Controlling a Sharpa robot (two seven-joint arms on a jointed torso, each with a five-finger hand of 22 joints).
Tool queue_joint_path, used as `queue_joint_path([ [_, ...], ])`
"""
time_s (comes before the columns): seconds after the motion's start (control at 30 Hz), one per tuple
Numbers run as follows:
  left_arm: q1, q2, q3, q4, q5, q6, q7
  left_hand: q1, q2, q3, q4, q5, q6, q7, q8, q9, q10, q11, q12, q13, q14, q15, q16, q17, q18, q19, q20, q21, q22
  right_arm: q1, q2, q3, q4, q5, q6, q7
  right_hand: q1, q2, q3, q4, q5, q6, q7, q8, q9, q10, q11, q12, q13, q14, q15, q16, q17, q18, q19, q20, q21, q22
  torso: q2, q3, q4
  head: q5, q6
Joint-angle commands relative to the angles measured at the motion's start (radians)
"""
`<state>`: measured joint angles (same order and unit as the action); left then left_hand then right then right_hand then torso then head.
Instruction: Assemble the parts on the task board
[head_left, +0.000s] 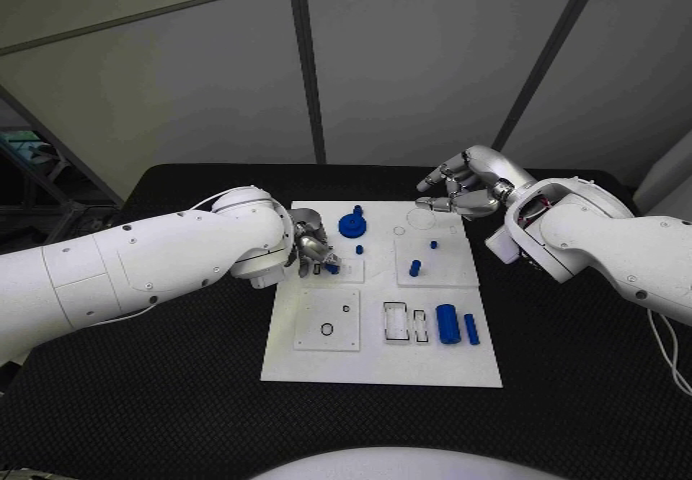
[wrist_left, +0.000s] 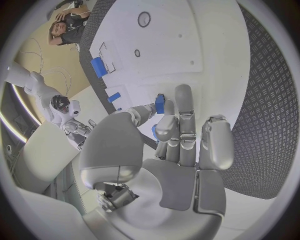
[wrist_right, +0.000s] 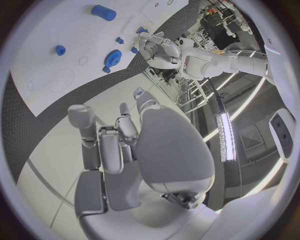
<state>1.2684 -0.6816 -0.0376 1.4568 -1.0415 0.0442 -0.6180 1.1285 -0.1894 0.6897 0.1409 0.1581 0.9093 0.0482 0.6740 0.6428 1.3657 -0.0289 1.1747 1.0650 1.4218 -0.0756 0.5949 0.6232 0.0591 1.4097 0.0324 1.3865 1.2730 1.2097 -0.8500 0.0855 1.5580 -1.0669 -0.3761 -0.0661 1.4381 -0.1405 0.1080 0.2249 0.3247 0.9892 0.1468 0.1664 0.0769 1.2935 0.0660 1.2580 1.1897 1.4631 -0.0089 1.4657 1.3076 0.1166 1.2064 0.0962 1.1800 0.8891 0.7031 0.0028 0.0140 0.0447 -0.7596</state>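
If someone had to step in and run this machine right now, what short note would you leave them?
Left hand: at the white board's left edge, pinching a small blue piece at its fingertips.
Right hand: raised over the board's far right corner, fingers curled, holding nothing.
On the board: blue gear at the far end, blue peg standing mid-board, two blue cylinders lying on the near right, black ring on the near left plate.
Done: one piece picked up.
Left: seat that piece, then the loose cylinders and the rest.
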Motion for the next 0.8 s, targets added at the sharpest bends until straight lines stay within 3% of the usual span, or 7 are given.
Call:
queue_joint_path([
  [0.03, 0.0, 0.003, -0.001, 0.0, -0.014, 0.031, -0.014, -0.007, 0.002, 0.169, -0.162, 0.001, -0.001, -0.006, 0.007, 0.002, 0.008, -0.001, 0.006, 0.002, 0.003, -0.002, -0.006, 0.001, 0.009, 0.006, 0.002, 0.005, 0.001, 0.001, 0.0, 0.001, 0.001, 0.003, 0.006, 0.005, -0.009, -0.002, -0.004, 0.001, 0.005, 0.005, -0.004, 0.004, -0.001, -0.001, -0.008, -0.005, -0.001, 0.063, -0.007, -0.005, 0.081, 0.016, -0.004, -0.003, -0.007, -0.002, 0.0, 0.0009, -0.0002, -0.001, 0.0],
  [0.8, 0.0, 0.012, -0.002, -0.003, -0.015, 0.067, -0.018, -0.034, 0.007, 0.159, -0.158, -0.002, 0.008, -0.014, 0.026, 0.009, 0.018, -0.006, 0.017, 0.009, 0.005, -0.004, -0.005, 0.002, 0.007, 0.013, 0.001, 0.012, 0.014, 0.001, 0.0, 0.001, 0.003, 0.003, 0.007, 0.006, -0.01, -0.001, -0.004, 0.002, 0.006, 0.006, -0.005, 0.006, -0.001, -0.001, -0.009, -0.005, -0.001, 0.062, -0.007, -0.007, 0.08, 0.016, -0.006, -0.003, -0.01, -0.005, 0.0, 0.0007, -0.0003, -0.002, -0.004],
])
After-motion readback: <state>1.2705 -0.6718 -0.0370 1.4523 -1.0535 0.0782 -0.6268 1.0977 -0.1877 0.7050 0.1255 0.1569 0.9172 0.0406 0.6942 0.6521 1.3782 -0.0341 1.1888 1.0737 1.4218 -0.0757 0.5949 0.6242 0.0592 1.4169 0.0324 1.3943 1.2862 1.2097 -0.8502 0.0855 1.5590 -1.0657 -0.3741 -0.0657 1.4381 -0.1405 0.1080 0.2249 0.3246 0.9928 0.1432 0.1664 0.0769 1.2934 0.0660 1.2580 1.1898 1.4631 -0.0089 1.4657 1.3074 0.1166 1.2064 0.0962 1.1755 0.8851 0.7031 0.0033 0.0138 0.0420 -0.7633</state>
